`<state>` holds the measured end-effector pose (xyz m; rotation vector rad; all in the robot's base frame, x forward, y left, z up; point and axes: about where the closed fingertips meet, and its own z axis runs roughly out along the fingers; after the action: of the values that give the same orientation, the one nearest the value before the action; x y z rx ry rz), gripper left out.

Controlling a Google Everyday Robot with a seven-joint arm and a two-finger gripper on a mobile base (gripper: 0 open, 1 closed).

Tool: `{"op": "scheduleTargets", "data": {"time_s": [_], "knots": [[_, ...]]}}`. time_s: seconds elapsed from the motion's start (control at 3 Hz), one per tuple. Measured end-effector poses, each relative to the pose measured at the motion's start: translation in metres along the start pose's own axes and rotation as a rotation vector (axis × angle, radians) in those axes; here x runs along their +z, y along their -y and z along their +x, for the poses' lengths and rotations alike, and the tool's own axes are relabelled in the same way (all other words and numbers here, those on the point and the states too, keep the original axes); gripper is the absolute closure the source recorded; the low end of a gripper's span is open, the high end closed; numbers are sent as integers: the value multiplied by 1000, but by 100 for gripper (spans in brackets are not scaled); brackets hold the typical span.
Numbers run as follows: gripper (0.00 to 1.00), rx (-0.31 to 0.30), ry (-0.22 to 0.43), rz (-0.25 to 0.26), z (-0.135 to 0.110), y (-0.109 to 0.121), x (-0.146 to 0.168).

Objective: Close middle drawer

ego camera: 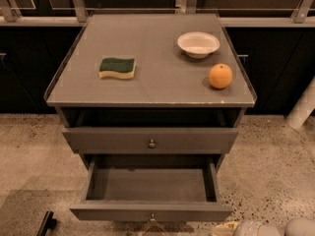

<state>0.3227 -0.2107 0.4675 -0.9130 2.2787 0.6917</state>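
The middle drawer (150, 211) is pulled far out of the grey cabinet. Its flat grey front is at the bottom of the camera view, with a small round knob (152, 217) at its centre, and its inside looks empty. Above it, the top drawer (150, 139) with its own knob is nearly flush. My gripper (227, 228) shows only as a pale tip at the bottom edge, just below and right of the open drawer's front right corner. The arm (275, 228) trails off to the right behind it.
On the cabinet top (152, 87) lie a green and yellow sponge (117, 67), a white bowl (198, 44) and an orange (220, 76). Dark cabinets and a rail run along the back. A white post (302, 107) stands at the right, a dark object (47, 224) on the speckled floor at lower left.
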Motion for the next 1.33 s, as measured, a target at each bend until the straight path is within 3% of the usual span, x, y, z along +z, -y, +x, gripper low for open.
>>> {"op": "scheduleTargets", "data": {"time_s": [0.33, 0.67, 1.0, 1.33], "knots": [[100, 45, 43, -58, 14, 20, 56], [100, 56, 78, -89, 9, 41, 103], [100, 44, 88, -78, 2, 49, 113], [100, 9, 102, 8, -24, 78, 122]]}}
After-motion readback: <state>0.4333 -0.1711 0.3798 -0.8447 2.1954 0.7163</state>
